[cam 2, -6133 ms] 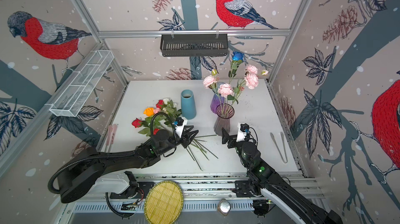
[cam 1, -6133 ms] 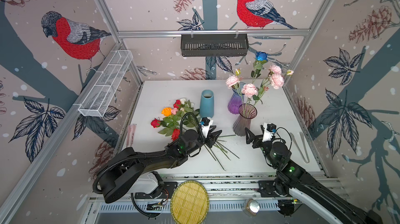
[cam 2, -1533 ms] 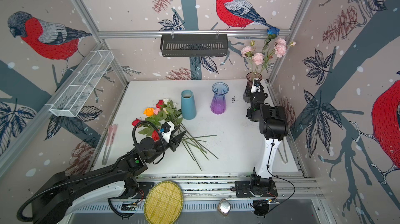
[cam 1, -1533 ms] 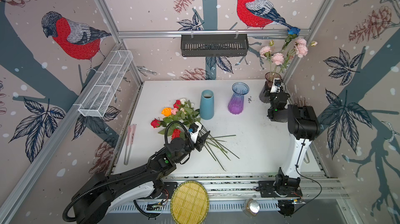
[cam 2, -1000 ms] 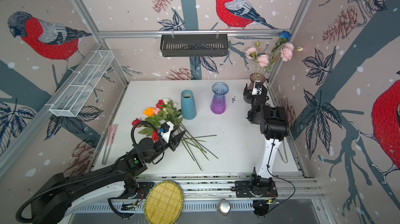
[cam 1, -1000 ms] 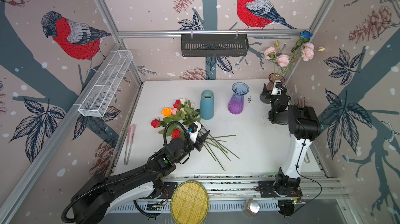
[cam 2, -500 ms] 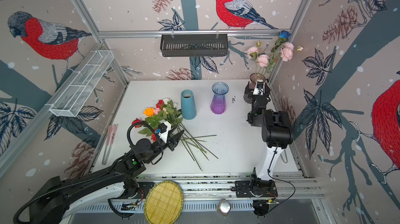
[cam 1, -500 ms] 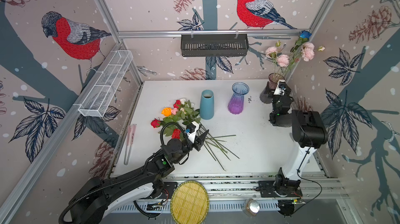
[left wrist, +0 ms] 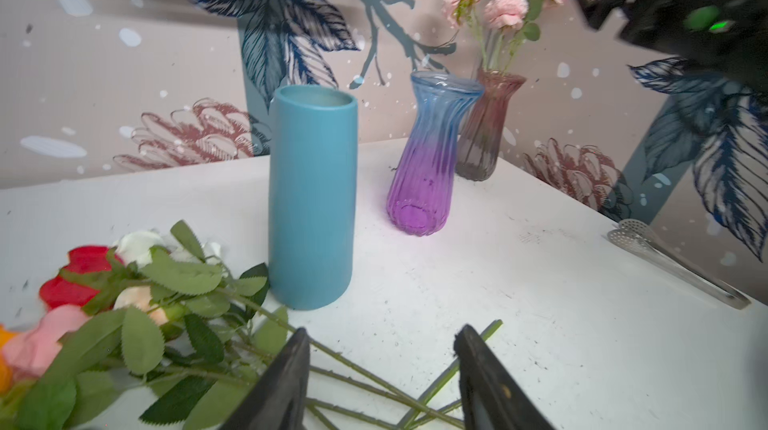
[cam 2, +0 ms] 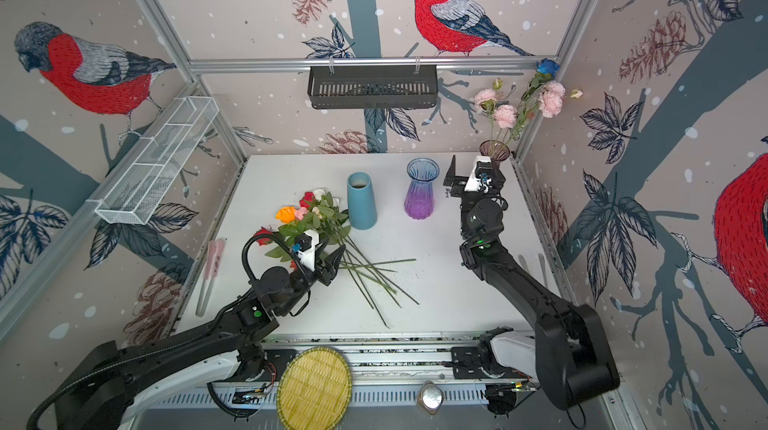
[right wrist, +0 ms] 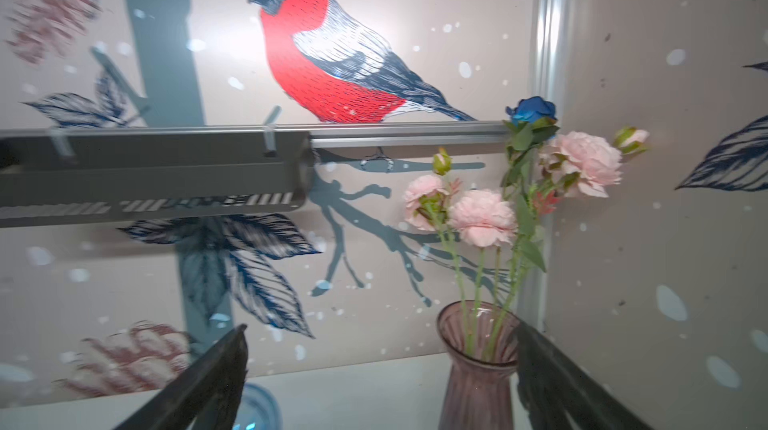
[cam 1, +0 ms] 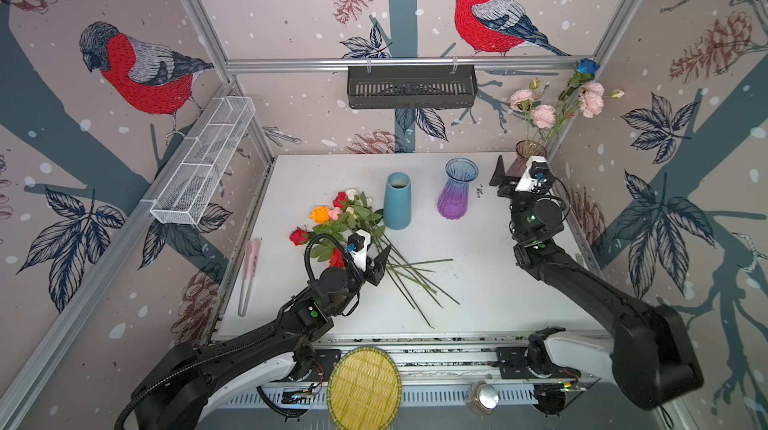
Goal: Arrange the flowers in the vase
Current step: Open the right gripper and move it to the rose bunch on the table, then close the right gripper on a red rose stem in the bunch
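The loose flowers point(cam 1: 345, 220) point(cam 2: 316, 215) lie on the white table, red, orange, pink and white blooms with green leaves, their stems point(left wrist: 374, 382) fanning toward the front. My left gripper point(cam 1: 380, 259) point(left wrist: 380, 349) hovers part open well above those stems, holding nothing. A blue vase point(cam 1: 397, 201) and a purple glass vase point(cam 1: 457, 191) stand empty mid-table. A mauve glass vase point(cam 1: 530, 153) point(right wrist: 478, 365) in the far right corner holds pink carnations point(right wrist: 482, 215) and a blue rose point(right wrist: 532, 109). My right gripper point(cam 1: 513, 170) point(right wrist: 382, 340) is wide open beside it, its fingers short of the vase and higher than the rim.
Pink tongs point(cam 1: 249, 274) lie along the table's left edge and metal tongs point(left wrist: 673, 265) along its right. A black basket point(cam 1: 411, 87) hangs on the back wall, a white wire rack point(cam 1: 203, 161) on the left wall. A yellow woven plate point(cam 1: 363, 386) sits at the front.
The right arm has risen and moved toward the back, its gripper now by the mauve vase in the corner. The left gripper's jaws have spread a little wider over the stems.
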### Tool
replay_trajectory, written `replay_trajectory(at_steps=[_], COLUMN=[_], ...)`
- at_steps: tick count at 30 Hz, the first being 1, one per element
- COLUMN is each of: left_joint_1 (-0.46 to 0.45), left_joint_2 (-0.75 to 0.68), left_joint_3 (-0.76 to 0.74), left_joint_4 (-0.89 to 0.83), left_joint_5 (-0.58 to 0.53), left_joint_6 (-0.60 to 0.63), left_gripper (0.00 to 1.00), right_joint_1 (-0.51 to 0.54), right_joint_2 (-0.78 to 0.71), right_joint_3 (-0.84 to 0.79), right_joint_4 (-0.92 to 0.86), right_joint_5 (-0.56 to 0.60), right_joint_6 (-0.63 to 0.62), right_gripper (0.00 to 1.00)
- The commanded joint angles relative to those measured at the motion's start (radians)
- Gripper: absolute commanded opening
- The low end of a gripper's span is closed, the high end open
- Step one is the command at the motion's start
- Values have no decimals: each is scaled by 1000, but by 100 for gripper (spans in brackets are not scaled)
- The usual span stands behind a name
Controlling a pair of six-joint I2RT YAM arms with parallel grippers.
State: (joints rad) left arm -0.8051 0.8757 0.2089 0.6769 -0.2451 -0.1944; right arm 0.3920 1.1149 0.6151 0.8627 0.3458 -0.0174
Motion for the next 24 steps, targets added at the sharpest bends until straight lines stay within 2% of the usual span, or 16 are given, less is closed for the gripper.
replay_trajectory(at_steps=[1, 4, 7, 9, 12, 14, 18, 22, 24], left_joint_1=[93, 179, 222, 231, 242, 258, 268, 269, 268], left_joint_2=[49, 105, 135, 127, 99, 85, 58, 20, -12], left_joint_3=[-9, -29, -36, -37, -33, -34, -86, -126, -119], left_joint_4=[44, 87, 113, 127, 133, 146, 241, 243, 210], left_joint_5=[43, 143, 188, 192, 156, 138, 127, 95, 117], left_joint_6=[-160, -253, -319, -338, -334, -328, -251, -189, -172], left_gripper=[57, 57, 57, 58, 59, 60, 60, 61, 61], right_joint_1=[144, 301, 408, 432, 425, 401, 403, 412, 423], right_joint_2=[-121, -217, -231, -185, -73, 34, 259, 443, 504], right_joint_3=[-72, -172, -244, -244, -155, -60, 113, 242, 277], right_joint_4=[-332, -366, -349, -365, -475, -556, -636, -655, -651], right_joint_5=[-39, -102, -281, -416, -524, -637, -722, -725, -704], right_joint_6=[110, 142, 142, 143, 172, 163, 160, 202, 206], right_gripper=[99, 100, 96, 92, 79, 64, 49, 44, 44])
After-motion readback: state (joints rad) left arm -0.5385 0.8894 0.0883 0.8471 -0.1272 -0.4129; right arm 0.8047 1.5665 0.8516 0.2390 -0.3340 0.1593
